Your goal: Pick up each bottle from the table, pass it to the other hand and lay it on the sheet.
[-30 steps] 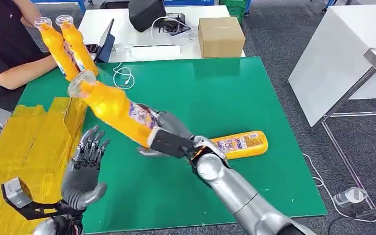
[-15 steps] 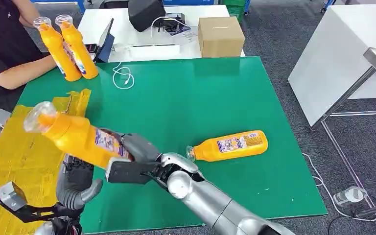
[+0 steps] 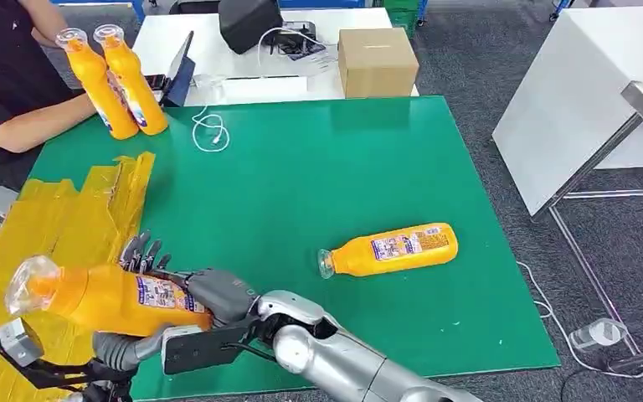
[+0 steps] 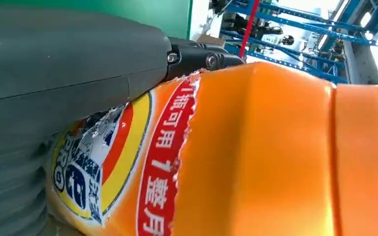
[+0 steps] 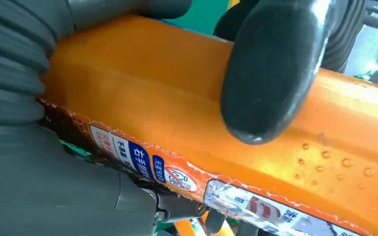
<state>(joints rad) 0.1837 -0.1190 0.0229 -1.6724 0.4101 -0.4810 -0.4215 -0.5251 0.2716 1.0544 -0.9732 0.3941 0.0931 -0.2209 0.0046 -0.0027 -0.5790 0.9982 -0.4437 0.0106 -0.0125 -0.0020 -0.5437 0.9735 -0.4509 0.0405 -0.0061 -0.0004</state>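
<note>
My right hand grips an orange bottle by its base end, with the clear cap pointing left over the near part of the yellow sheet. My left hand lies right behind and under this bottle; its fingers stand straight up past it and its thumb sits below. In the left wrist view the bottle lies against my grey palm. The right wrist view has a dark fingertip pressed on the bottle. A second orange bottle lies on its side on the green table.
A person sits at the far left beside two upright orange bottles. A white cable lies near the table's far edge. Behind it a white desk carries a cardboard box and a dark bag. A white table stands to the right.
My right arm has swung the bottle left and down, from above the table's middle to over the sheet's near edge, onto my left hand. The bottle on the table has not moved.
</note>
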